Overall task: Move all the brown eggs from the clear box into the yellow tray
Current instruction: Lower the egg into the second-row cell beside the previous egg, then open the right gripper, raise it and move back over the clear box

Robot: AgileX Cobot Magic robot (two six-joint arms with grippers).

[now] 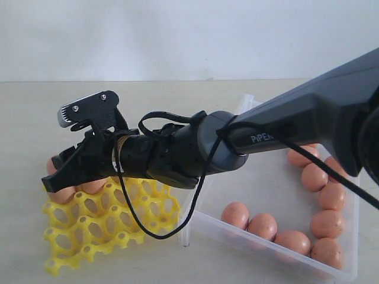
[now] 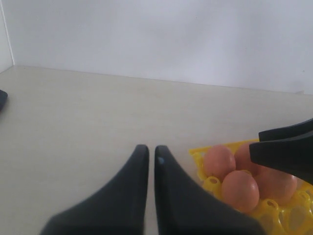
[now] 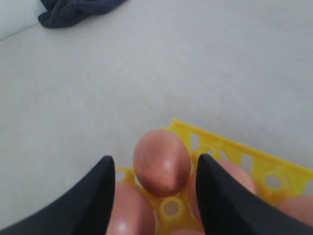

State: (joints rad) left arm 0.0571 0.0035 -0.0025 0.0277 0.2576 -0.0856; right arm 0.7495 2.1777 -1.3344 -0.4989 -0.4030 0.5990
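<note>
Brown eggs (image 1: pixel 235 214): some sat in yellow tray (image 1: pixel 106 228), others in clear box (image 1: pixel 266 177).
Right gripper (image 3: pixel 155 159): straddled one tray egg (image 3: pixel 162 169), fingers apart.
Left gripper (image 2: pixel 149 149): closed, empty.

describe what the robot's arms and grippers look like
The right arm is dark grey, with white PiPER lettering and a black cable looping beneath. A black-and-silver camera bracket sits at its wrist. Both the right gripper and left gripper have black, tapering fingers.

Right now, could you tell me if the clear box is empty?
No, several brown eggs lie in the clear box.
</note>
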